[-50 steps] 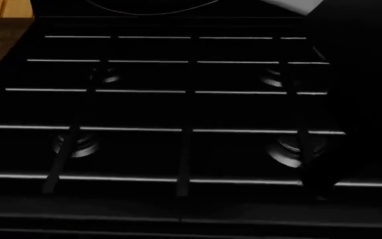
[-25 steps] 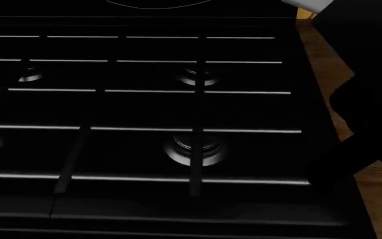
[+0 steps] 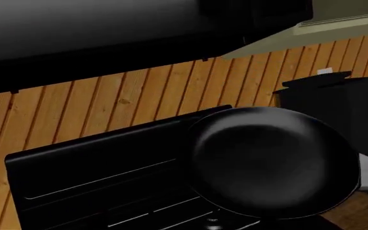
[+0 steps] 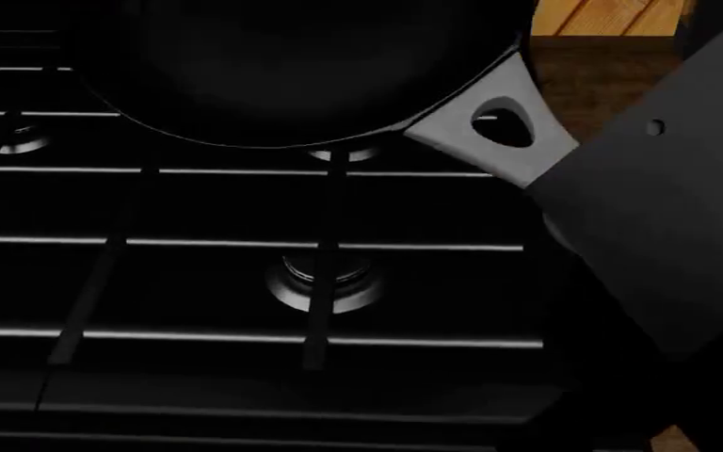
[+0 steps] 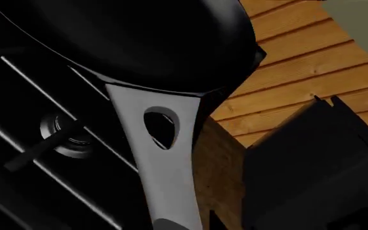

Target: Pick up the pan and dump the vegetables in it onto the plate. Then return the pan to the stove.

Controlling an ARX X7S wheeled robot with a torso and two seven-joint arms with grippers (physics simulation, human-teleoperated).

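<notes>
my right hand itself is out of sight in every view; the right wrist camera only shows the pan's flat grey handle [image 5: 168,163] running down out of the frame toward it, so i cannot tell whether my fingers are clamped on it or how wide they stand. in the head view a big dark block of my right arm [image 4: 676,226] covers the far end of that handle, hiding any grip. my left hand does not show either, and its state is likewise beyond telling.

closest below me is the stove [image 4: 249,282], black, with thin silver-edged grates and a round burner [image 4: 324,278] near the front. farther back the pan [image 4: 298,66] sits over the rear grates, its handle with the teardrop hole [image 4: 506,127] angling out toward the stove's right edge. whether the pan's base touches the grate or hangs just above it, i cannot tell.

from the left wrist camera the pan [image 3: 270,160] shows its whole inside, bare and dark, at one back corner of the stove [image 3: 101,177]. beyond it stands a wooden plank wall [image 3: 171,91].
</notes>
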